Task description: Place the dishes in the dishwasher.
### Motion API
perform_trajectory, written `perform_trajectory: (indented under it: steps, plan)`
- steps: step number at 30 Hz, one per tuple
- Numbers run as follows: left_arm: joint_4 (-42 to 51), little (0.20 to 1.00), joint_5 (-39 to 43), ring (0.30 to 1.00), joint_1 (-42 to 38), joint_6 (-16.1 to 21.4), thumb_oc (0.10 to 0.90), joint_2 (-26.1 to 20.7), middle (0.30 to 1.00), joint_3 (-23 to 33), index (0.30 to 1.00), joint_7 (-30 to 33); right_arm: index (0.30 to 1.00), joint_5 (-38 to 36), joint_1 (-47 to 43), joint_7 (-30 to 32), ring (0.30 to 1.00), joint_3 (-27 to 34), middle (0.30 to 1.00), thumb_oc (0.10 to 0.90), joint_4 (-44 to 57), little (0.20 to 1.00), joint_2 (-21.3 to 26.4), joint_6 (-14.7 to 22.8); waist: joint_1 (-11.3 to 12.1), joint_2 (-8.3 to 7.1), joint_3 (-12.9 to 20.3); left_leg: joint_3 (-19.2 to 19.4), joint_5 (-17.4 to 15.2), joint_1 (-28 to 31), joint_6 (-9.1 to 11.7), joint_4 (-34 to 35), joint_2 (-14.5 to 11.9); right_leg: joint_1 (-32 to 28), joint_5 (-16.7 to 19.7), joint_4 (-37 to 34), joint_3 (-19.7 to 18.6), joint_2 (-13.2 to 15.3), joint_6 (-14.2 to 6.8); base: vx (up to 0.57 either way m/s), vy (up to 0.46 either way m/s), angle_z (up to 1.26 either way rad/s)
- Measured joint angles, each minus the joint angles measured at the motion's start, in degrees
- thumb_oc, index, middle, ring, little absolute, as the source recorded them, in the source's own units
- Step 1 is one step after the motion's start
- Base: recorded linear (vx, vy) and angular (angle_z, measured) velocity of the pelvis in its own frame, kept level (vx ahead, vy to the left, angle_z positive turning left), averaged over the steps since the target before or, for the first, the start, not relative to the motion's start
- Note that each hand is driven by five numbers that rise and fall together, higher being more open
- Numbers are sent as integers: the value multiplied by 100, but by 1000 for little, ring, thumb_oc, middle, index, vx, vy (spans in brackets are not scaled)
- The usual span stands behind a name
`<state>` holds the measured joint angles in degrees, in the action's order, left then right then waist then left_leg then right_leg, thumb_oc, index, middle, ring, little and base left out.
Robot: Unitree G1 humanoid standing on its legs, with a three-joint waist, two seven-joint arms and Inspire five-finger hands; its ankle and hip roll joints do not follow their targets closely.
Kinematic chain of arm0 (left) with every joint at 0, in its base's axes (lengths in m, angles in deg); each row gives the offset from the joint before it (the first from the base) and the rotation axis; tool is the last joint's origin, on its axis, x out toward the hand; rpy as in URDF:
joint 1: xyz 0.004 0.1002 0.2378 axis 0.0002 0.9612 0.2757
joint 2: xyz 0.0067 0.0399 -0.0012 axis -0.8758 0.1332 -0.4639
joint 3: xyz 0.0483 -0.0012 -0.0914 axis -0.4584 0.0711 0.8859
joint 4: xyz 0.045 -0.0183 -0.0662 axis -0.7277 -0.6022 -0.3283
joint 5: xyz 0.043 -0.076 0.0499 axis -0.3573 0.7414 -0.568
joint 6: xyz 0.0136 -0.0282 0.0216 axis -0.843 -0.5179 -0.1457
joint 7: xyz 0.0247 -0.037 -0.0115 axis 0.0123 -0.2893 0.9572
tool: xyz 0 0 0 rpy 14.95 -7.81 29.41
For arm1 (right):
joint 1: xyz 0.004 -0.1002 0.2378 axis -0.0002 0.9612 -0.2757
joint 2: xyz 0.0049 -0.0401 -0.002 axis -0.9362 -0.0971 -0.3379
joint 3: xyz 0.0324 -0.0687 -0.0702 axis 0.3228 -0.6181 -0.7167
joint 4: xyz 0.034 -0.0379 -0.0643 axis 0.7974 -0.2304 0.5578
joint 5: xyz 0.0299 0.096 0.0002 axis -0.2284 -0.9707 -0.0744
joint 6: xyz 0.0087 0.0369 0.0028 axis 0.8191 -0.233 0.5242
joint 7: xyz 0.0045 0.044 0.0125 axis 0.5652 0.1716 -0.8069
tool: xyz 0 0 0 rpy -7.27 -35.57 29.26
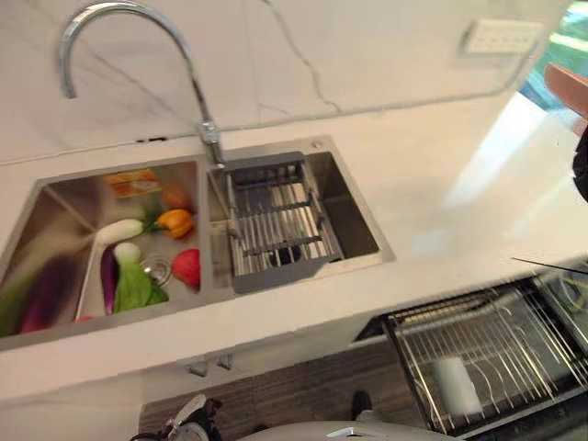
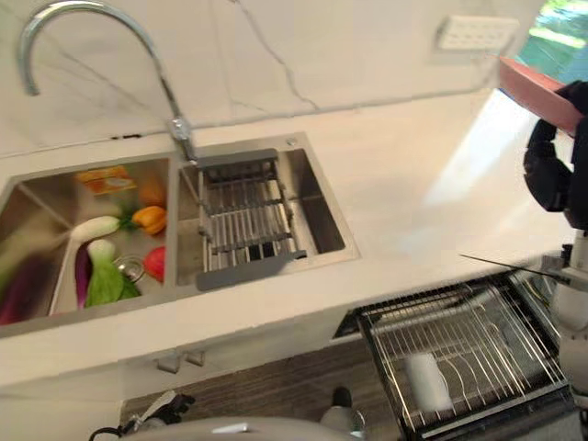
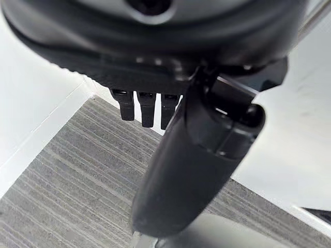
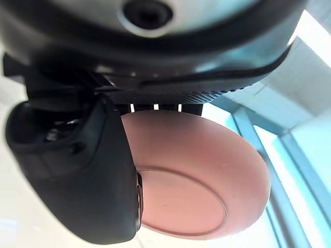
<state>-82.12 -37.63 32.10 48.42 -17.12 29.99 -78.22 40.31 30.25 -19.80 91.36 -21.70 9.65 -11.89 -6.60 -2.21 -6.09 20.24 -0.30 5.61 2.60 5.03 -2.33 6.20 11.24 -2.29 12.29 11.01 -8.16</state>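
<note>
White tabletop (image 2: 413,175) seen beside sink. Pink plate (image 4: 207,175) clamped between thumb and fingers of right hand (image 2: 551,170), raised at scene's right edge. Open dishwasher rack (image 2: 459,349) lies below and inboard of that hand. Left hand (image 3: 196,170) hangs relaxed, holding nothing.

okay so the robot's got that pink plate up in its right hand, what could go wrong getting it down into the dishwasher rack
The pink plate is pinched at one edge by the right hand, so it might tilt or slip on the way down.

The dishwasher rack already holds a white cup; the plate could knock it.

The plate is high above the counter, beside the rack, so it may clip the counter edge as it comes down.
</note>
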Motion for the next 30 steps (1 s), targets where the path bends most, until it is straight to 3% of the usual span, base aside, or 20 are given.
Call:
perform_trajectory:
  steps: [2, 3, 4, 9, 11, 12, 13, 14, 15, 16, 17, 18, 20, 21, 22, 24, 26, 27, 28, 30]
  plan:
    - [-6, 900, -2, 900, -66, 28, 800, -163, 900, 74, 900, -12, 300, 18, -96, 0, 300, -122, 300, 400, -5, 300, -5, 42, 44, -75, -83, 591, -14, -220, -113, -53, -100, 475, 914, -372, 126, -200, -178, -148, -24, -176]
    - [-85, 900, -2, 900, -140, 44, 800, -228, 900, 151, 900, -13, 300, 25, -84, 20, 300, -123, 300, 400, -61, 300, -26, 74, -14, -127, -228, 676, -50, -268, -205, -47, -150, 590, 948, -385, 422, -126, -247, -163, -14, -100]
    - [-237, 900, -4, 900, -313, 45, 800, -281, 900, 258, 900, -12, 300, 24, 107, 28, 300, -123, 300, 400, -179, 300, -135, -62, -273, -130, -266, 603, -94, -311, -308, 18, -237, 442, 572, -373, 1035, 4, -273, -260, 0, -49]
    - [-101, 900, 5, 900, -432, 120, 800, -474, 900, 310, 900, 28, 300, 303, 537, 35, 300, -82, 300, 400, -284, 300, -221, -140, 132, -11, -296, 1217, 235, -385, -142, -16, -778, 138, -562, 1498, 1436, 341, -320, -160, 47, -52]
    - [-86, 900, 9, 900, -400, 80, 800, -572, 900, 323, 900, 18, 300, 492, 652, 0, 300, -89, 300, 400, -198, 300, -193, -102, 290, -270, -197, 974, 254, -416, -93, -75, -698, -395, -659, 899, 1410, 196, -159, -105, 32, -48]
    - [-97, 900, 13, 900, -404, 86, 800, -526, 900, 355, 900, -4, 300, 570, 603, 1, 300, -91, 300, 400, -197, 300, -198, -68, 346, -278, -232, 911, 253, -488, -94, -240, -728, -428, -736, 751, 1421, 153, 45, -264, -58, -39]
    - [-85, 900, 37, 900, -354, 128, 800, -354, 900, 462, 900, -13, 300, 702, 463, -11, 300, -99, 300, 400, -279, 300, -290, -96, 403, -357, -237, 740, -75, -876, -169, -615, -481, -410, -741, 326, 1301, 193, 107, -229, -58, -26]
    - [-85, 900, 37, 900, -354, 128, 800, -354, 900, 462, 900, -13, 300, 702, 463, -11, 300, -99, 300, 400, -279, 300, -290, -96, 403, -357, -237, 740, -75, -876, -169, -615, -481, -410, -741, 326, 1301, 193, 107, -294, -105, -145]
    - [85, 900, 239, 900, -200, 215, 800, -119, 900, 586, 900, -22, 300, 743, -344, -18, 300, -374, 300, 400, -596, 300, -260, -226, 683, -128, -222, 872, 148, -1134, -464, 83, 108, -52, -678, -208, 1181, 114, 56, -154, -146, -128]
    - [41, 900, 262, 900, -270, 134, 800, -21, 900, 681, 900, -51, 300, 710, -395, -47, 300, -451, 300, 400, -610, 300, -309, -308, 609, -14, -265, 856, 184, -1215, -458, -3, -24, 13, -876, 56, 1422, 137, 114, -154, -144, -146]
    - [57, 900, 366, 900, -167, 148, 800, -61, 900, 786, 900, -58, 300, 738, -348, -82, 300, -789, 300, 400, -862, 300, -341, -388, 781, -13, -247, 1374, 234, -1161, -343, -186, -331, -51, -1238, 812, 2377, 318, 106, -61, -141, -90]
    - [112, 900, 416, 900, -44, 187, 800, -179, 900, 888, 900, -34, 300, 742, -321, -153, 300, -1177, 300, 400, -1044, 300, -340, -442, 1115, -175, -221, 1856, 263, -970, -299, -356, -513, -254, -1302, 1085, 2976, 460, 48, 0, -99, -124]
    - [103, 900, 487, 900, 102, 169, 800, -379, 900, 889, 900, -19, 300, 923, 39, -222, 300, -1319, 300, 400, -924, 300, -343, -295, 1188, -394, -65, 1797, 233, -960, -313, -630, -637, -729, -813, 823, 2915, 470, -112, -12, -133, -38]
    - [47, 900, 538, 900, 145, 171, 800, -464, 900, 901, 900, 10, 300, 988, 162, -214, 300, -1322, 300, 400, -806, 300, -359, -271, 1032, -505, 31, 1702, 259, -967, -274, -642, -639, -931, -1013, 489, 2575, 338, -158, -94, -137, 31]
    - [-47, 900, 583, 900, 138, 176, 800, -497, 900, 904, 900, 18, 300, 1034, 101, -215, 300, -1345, 300, 400, -771, 300, -380, -260, 1047, -561, 67, 1722, 308, -968, -200, -723, -720, -1035, -1072, 158, 2364, 176, -64, -82, -170, -14]
    - [-60, 900, 636, 900, 274, 209, 800, -425, 900, 1011, 900, 25, 300, 1137, -296, -280, 300, -1539, 300, 400, -767, 300, -292, -291, 1069, -622, 30, 1704, -23, -1511, -147, -1964, -1237, -1185, -1022, -340, 2244, -91, 207, -47, -163, -62]
    - [-78, 900, 656, 900, 290, 183, 800, -71, 900, 1005, 900, -19, 300, 1136, -382, -376, 300, -1546, 300, 400, -803, 300, -175, -327, 948, -435, 33, 1692, -184, -1802, -127, -1784, -986, -1202, -1037, -339, 2028, -105, 233, -13, -131, -26]
    - [-105, 900, 688, 900, 307, 200, 800, 1, 900, 994, 900, -14, 300, 1137, -411, -392, 300, -1637, 300, 400, -874, 300, -163, -316, 954, -373, 50, 1696, -78, -1891, -225, -1679, -877, -1211, -1052, -341, 2028, -150, 258, -23, -159, -46]
    - [-121, 900, 716, 900, 335, 205, 800, 118, 900, 994, 900, -24, 300, 1135, -474, -539, 300, -1937, 300, 400, -969, 300, -107, -277, 963, -157, 105, 1692, 389, -1933, -381, -1295, -777, -1241, -1080, -342, 2012, -396, 277, -16, -118, -53]
    - [-163, 900, 795, 900, 307, 193, 800, 67, 900, 960, 900, -4, 300, 1138, -408, -640, 300, -2377, 300, 400, -1021, 300, -159, -146, 864, -235, 125, 1672, 544, -1856, -401, -1014, -709, -1260, -1137, -345, 2070, -458, 295, -10, -113, -19]
